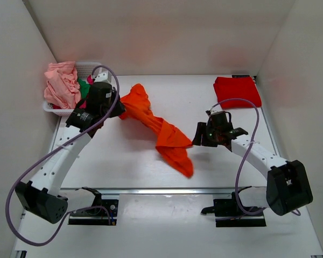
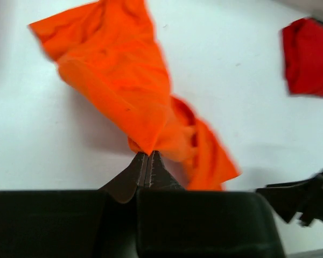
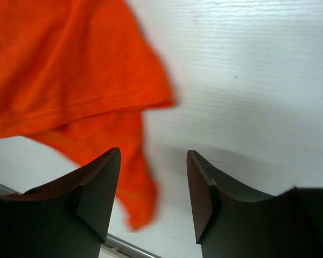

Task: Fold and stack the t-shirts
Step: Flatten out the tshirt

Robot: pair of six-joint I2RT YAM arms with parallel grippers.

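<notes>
While left claw [image 2: 147, 160] pinches orange shirt [image 2: 124, 80], basket [image 1: 89, 67] sits just beside.

right gripper [image 3: 153, 183] partly open, holding nothing, orange t-shirt [image 3: 70, 70] hanging just beyond, white table [image 3: 247, 80]

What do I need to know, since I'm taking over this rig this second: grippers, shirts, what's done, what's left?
Left gripper: shut on a bunched bit of the orange t-shirt, near the basket.
Right gripper: open and holding nothing, beside the orange shirt's near end.
Orange t-shirt: unfolded and twisted, strung diagonally across the table.
Red t-shirt: looks folded, lying at the far right.
Pink t-shirt and green t-shirt: crumpled in the basket, far left.
Done: the red one, apparently.
Left: spread, fold and stack the orange one, then the basket shirts.
</notes>
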